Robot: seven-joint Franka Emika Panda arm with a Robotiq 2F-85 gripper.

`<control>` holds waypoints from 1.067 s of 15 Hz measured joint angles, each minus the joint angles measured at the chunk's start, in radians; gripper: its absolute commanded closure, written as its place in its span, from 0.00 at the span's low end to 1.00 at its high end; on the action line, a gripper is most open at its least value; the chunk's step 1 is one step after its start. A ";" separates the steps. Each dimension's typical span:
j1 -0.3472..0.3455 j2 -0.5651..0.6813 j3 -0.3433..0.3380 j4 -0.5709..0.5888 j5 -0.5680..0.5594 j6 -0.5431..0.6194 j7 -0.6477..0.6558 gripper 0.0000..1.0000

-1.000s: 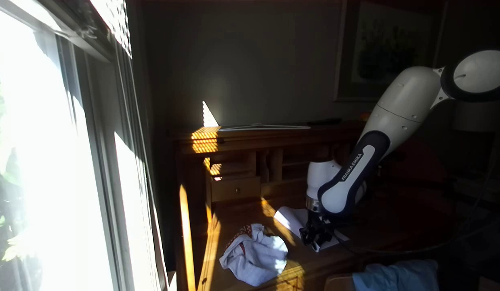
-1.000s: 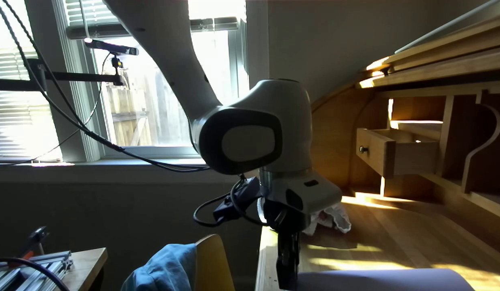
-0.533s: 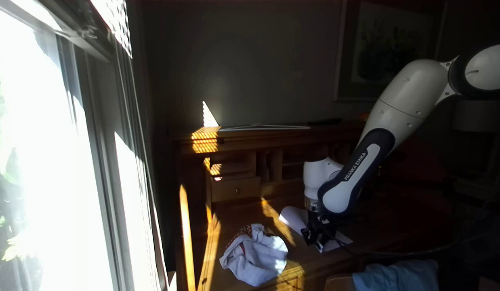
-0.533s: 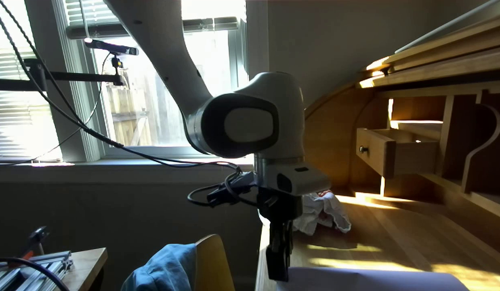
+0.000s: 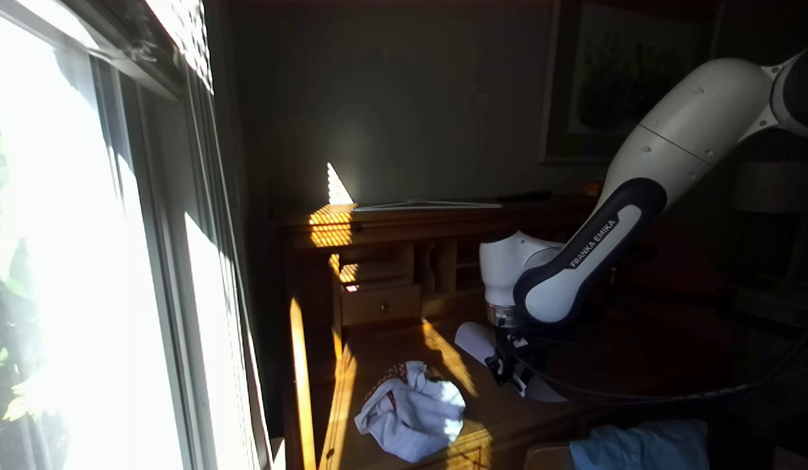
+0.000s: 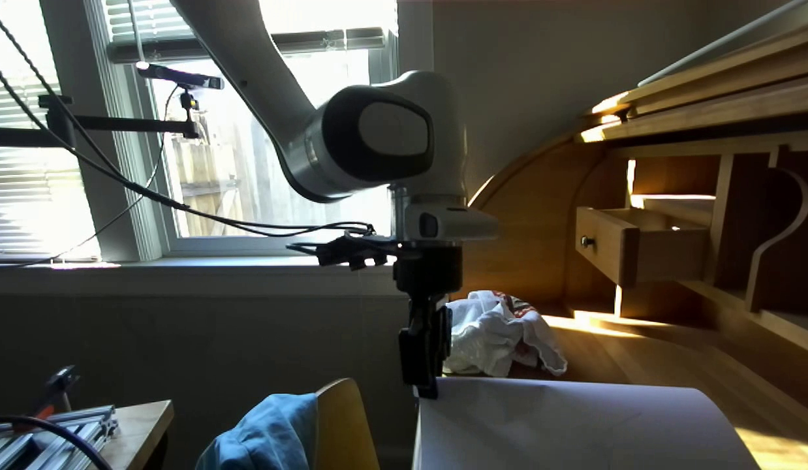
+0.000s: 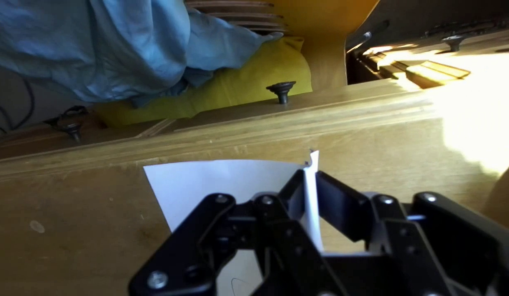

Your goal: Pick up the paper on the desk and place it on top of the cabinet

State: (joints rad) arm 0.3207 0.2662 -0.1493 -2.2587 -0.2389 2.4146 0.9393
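The white paper (image 7: 221, 181) is pinched at one edge between the fingertips of my gripper (image 7: 311, 174) in the wrist view. In an exterior view the paper (image 6: 574, 424) hangs from the gripper (image 6: 429, 390), its near edge raised above the desk and the sheet curving away to the right. In an exterior view the gripper (image 5: 512, 378) hides the middle of the paper (image 5: 474, 341). The wooden desk (image 7: 402, 152) lies below. The cabinet top is the upper wooden ledge of the desk unit (image 6: 724, 94), also seen in an exterior view (image 5: 430, 225), higher than the gripper.
A crumpled white cloth (image 5: 414, 414) with a red pattern lies on the desk. An open small drawer (image 6: 606, 245) juts out under the cabinet top. A thin white object (image 5: 430, 205) lies on the cabinet top. A chair with a blue cloth (image 6: 267, 431) stands at the desk's front.
My gripper has risen and moved slightly toward the desk's front edge. The paper has come up with it and its held edge stands higher off the desk.
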 measured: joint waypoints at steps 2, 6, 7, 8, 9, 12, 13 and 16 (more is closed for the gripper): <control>0.000 -0.034 0.031 0.000 -0.015 -0.051 0.041 0.97; -0.003 -0.097 0.100 0.001 -0.037 -0.149 0.117 0.97; -0.005 -0.109 0.116 0.001 -0.045 -0.171 0.136 0.97; -0.006 -0.122 0.130 0.001 -0.054 -0.192 0.157 0.97; -0.009 -0.132 0.142 0.001 -0.062 -0.210 0.176 0.97; -0.021 -0.155 0.171 0.008 -0.114 -0.259 0.249 0.97; -0.025 -0.159 0.177 0.015 -0.135 -0.280 0.273 0.97; -0.030 -0.167 0.192 0.029 -0.287 -0.328 0.412 0.97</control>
State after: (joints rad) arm 0.2911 0.0988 0.0432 -2.2300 -0.5264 2.0865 1.3508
